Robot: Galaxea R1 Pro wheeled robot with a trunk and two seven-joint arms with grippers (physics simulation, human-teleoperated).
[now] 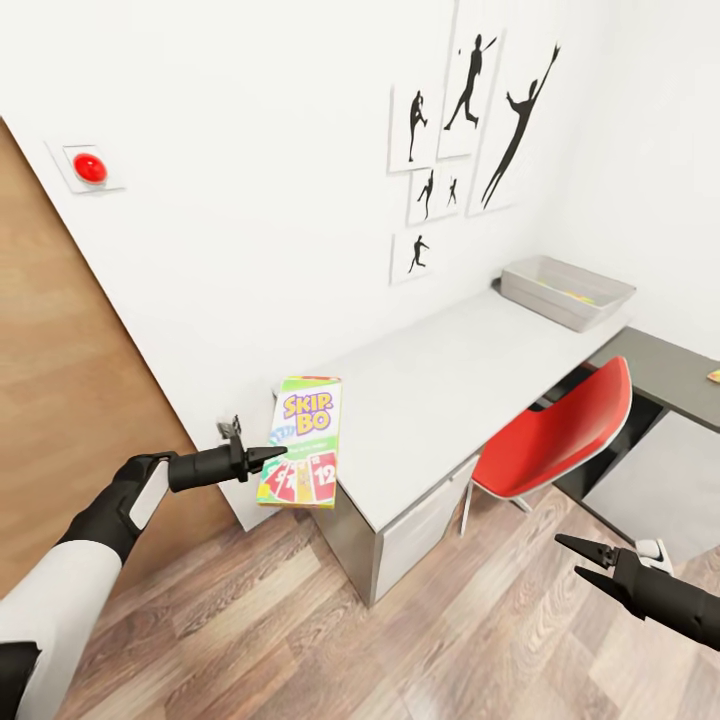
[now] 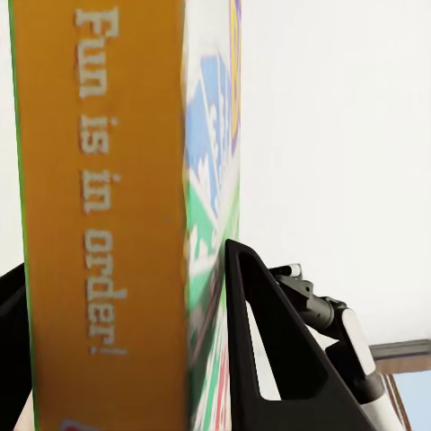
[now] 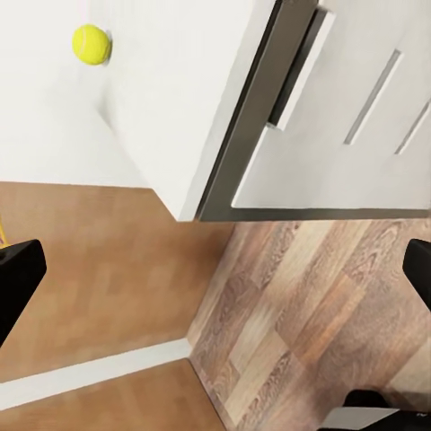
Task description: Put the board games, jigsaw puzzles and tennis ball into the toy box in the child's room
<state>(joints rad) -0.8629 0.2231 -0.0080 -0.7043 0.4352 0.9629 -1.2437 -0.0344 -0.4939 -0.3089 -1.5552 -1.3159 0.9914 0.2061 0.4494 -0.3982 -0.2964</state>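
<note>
One SKIP-BO box (image 1: 303, 440) clamped upright in L gripper (image 1: 268, 459) off table's (image 1: 440, 390) near corner; toy box (image 1: 566, 290) at far end; R gripper (image 1: 578, 558) jaws apart, empty, over floor (image 1: 300, 620).

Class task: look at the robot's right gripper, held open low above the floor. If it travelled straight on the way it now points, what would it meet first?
Probably the wood plank floor: the right gripper looks down on it, nothing between. Depth is unclear.

Board game box (image 1: 303, 441) front reads "SKIP BO" with card numbers including "12"; its orange side panel (image 2: 99, 206) reads "Fun is in order!"
</note>
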